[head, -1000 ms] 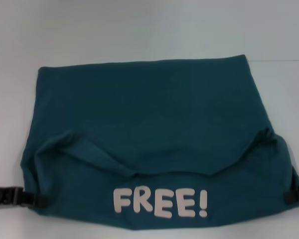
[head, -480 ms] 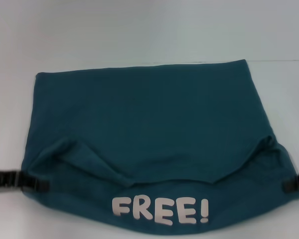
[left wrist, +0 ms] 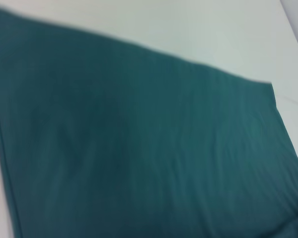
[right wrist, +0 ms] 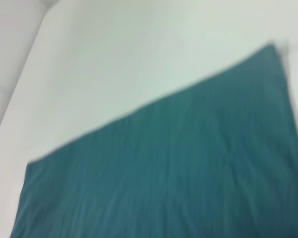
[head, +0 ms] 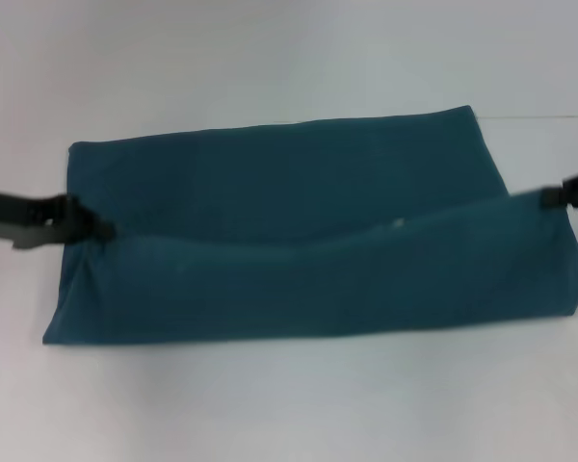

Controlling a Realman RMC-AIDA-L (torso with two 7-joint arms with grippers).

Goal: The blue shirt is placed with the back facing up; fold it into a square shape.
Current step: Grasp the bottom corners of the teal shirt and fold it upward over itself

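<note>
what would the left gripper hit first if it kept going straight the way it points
Most likely the blue shirt. In the head view the left gripper points inward across the table from the shirt's left edge, right at the raised fold. Nothing else lies in that line, though depth is unclear.

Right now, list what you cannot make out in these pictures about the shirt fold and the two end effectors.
- Left end effector: head view shows it at the shirt's left edge, but its fingertips are blurred, so the grip is unclear.
- Right end effector: mostly cut off by the head view's right edge.
- Shirt lettering: none visible in any view; the raised fold covers whatever lies under it.
- Both wrist views: only blurred cloth and table; no fingers visible.
</note>
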